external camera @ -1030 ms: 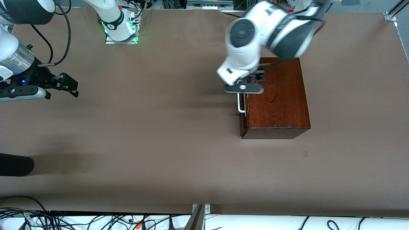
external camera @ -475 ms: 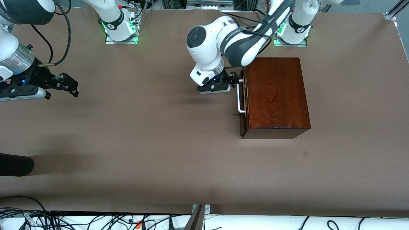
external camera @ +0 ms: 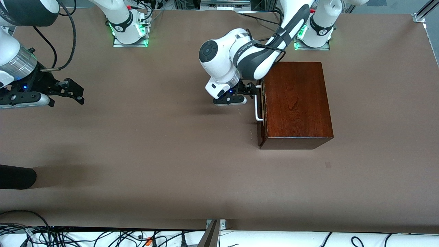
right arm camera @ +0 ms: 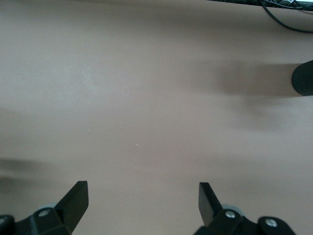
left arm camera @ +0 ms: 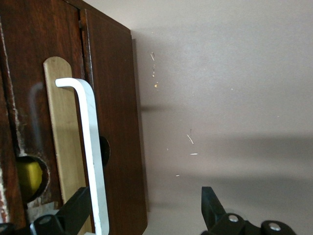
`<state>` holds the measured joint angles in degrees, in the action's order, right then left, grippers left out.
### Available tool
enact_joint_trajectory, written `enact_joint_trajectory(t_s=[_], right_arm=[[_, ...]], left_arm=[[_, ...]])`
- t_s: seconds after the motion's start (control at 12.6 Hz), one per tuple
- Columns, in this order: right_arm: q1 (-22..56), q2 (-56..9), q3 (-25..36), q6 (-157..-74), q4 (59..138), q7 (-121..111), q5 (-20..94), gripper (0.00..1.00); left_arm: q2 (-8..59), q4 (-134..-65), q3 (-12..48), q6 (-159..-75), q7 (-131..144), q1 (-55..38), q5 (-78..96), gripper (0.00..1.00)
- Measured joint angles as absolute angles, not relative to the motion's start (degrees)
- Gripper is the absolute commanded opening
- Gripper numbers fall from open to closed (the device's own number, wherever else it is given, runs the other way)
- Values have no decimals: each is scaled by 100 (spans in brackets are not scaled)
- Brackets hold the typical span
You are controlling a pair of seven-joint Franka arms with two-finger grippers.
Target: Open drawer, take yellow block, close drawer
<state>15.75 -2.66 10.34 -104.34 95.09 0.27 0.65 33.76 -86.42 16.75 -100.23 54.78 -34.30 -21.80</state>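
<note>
1. Matte brown table cover (external camera: 154, 154) is lying flat; tangled cables are showing along its front edge.
2. Glossy mahogany wooden box (external camera: 295, 103) is keeping its dark-fronted drawer (left arm camera: 110, 122) shut.
3. Left gripper (external camera: 253, 90) is hovering with fingers spread at the white U-shaped bar handle (left arm camera: 93, 156).
4. Small yellow block (left arm camera: 28, 177) is showing through a round hole beside the handle.
5. Right gripper (external camera: 73, 91) is waiting, fingers apart, over bare cover.

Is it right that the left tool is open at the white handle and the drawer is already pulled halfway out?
Not quite. The left tool is open at the white handle, but the drawer is not pulled out: the front view shows its front flush with the box.
</note>
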Motion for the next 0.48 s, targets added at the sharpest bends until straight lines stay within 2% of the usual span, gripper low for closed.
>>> enact_joint_trajectory(t_s=[0.48], right_arm=[[1575, -267, 1039, -10434, 9510, 27, 65, 100]], left_arm=[[3441, -8838, 1607, -10014, 5556, -3427, -2234, 100]])
